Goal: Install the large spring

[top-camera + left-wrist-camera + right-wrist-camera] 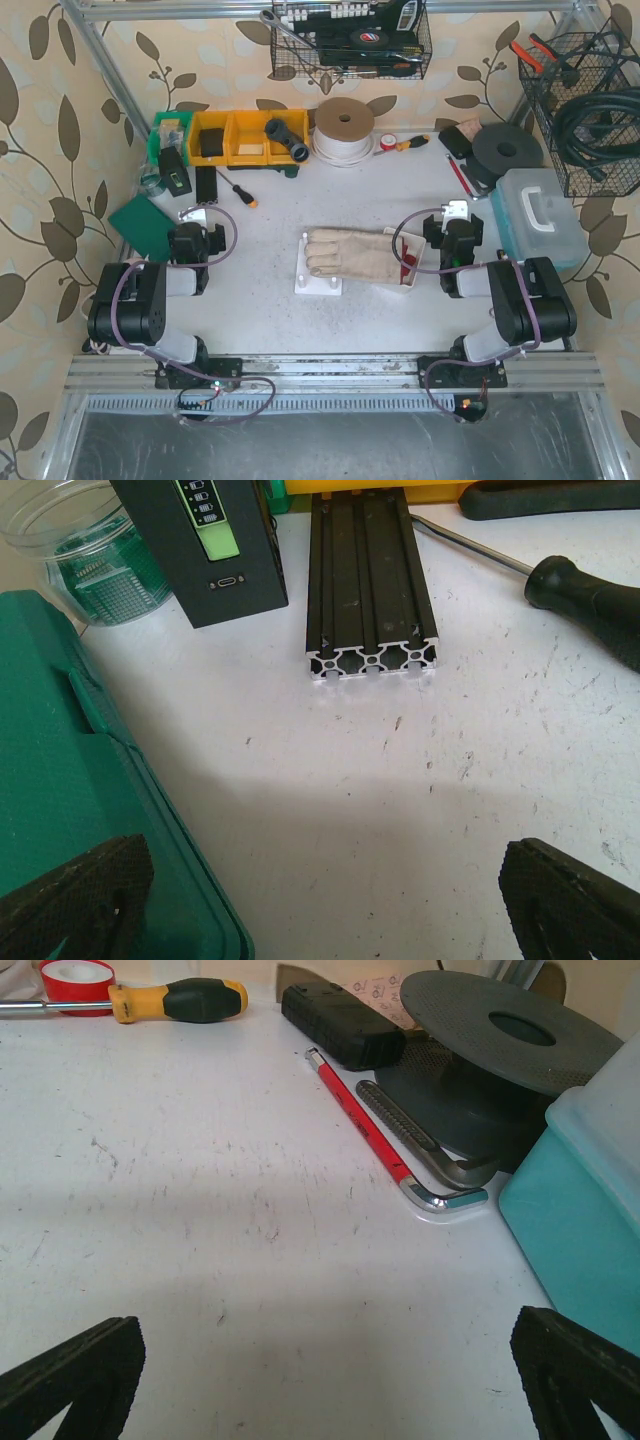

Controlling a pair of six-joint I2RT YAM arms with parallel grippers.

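The left gripper and the right gripper both stand with jaws wide apart, holding nothing, bare table between the fingers and a corner of the green case also showing between the left ones. A black rail lies just ahead of the left jaws, and a red L-shaped key lies ahead of the right. I cannot tell where the large spring is. Both arms sit folded low, flanking a glove draped over a white plate.

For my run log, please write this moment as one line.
stage: not begun | left end effector: open, empty | right end effector: open, empty | glove: mid-table, untouched
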